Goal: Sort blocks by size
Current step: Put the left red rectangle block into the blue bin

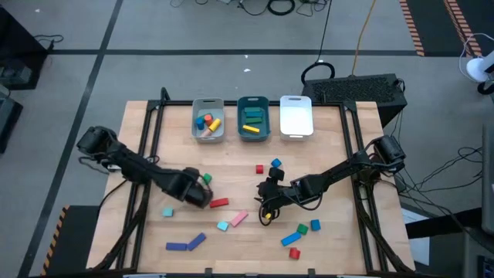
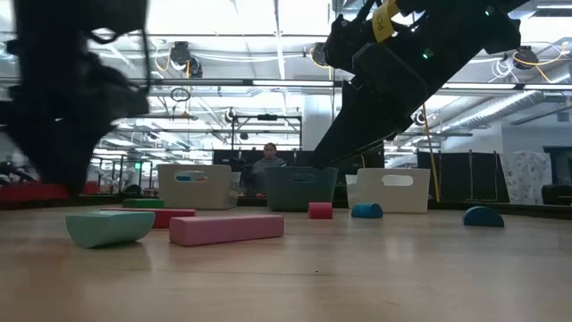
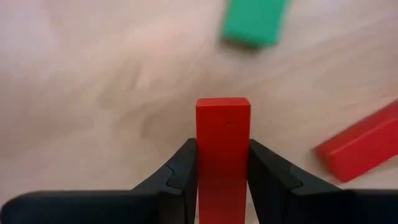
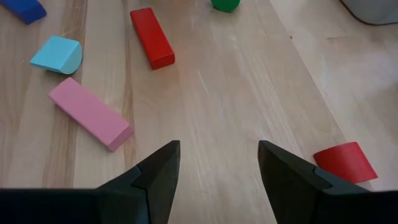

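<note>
Left gripper (image 3: pixel 222 180) clamped on a red bar (image 3: pixel 222 155), low over the table's left-middle; right gripper (image 4: pixel 217 168) spread and bare. Sorted so far: few pieces in grey tray (image 1: pixel 208 133) and teal tray (image 1: pixel 253 131), none in white tray (image 1: pixel 296 123). Remaining: roughly a dozen blocks (image 1: pixel 238 218) scattered on the table (image 1: pixel 231 158).

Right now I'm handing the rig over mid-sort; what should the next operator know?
Left gripper: shut on a red block, left of table centre.
Right gripper: open, empty, over bare wood near centre.
Done: a few blocks lie in the grey tray and the teal tray; the white tray looks empty.
Left: about a dozen loose blocks, including a pink bar and a red bar.
</note>
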